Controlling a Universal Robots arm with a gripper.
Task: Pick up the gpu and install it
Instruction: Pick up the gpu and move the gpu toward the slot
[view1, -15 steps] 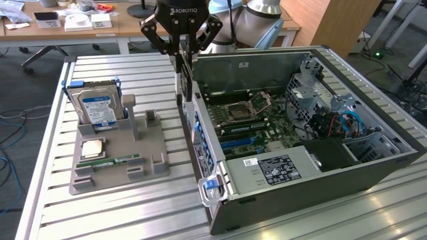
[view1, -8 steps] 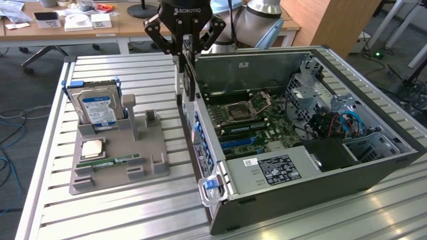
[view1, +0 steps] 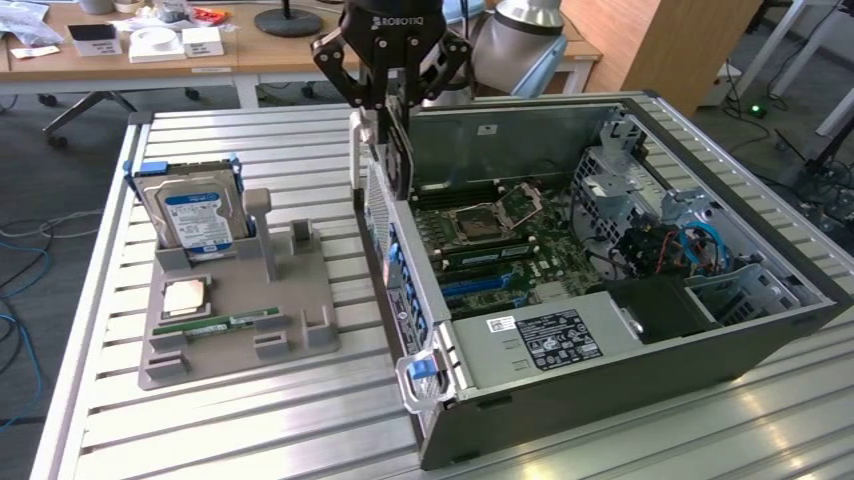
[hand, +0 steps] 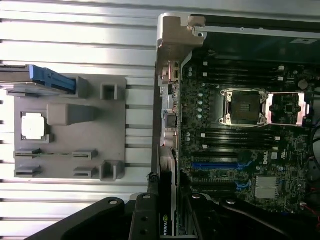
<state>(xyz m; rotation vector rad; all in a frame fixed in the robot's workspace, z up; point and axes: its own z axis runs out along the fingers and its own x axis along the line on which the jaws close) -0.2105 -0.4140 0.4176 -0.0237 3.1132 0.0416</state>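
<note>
- Slatted metal desk (view1: 240, 420) carries a grey parts fixture (view1: 307, 335) and, on the exterior view's right, an open computer case (view1: 601, 390) lying on its side; office furniture stands behind.
- Lying this way, the case turns its motherboard (view1: 494, 250) face up, so a card can likely be brought straight down onto it.
- The fixture props the hard drive (view1: 198, 215) upright and beds the processor chip (view1: 184, 295) flat and the memory stick (view1: 220, 323) on its long edge, each apart from the others and easy to reach.
- The gripper (view1: 387, 105) is closed narrowly on the gpu (view1: 380, 160), pinching its upper edge so the card hangs on edge.
- The gpu is in the air over the case's rear wall, not seated. The wrist view shows it close to the blue expansion slots (hand: 215, 164), and this hold probably points its connector edge down at them.
- The arm reaches in from behind the case with the wrist pointing straight down, the fingers vertical.
</note>
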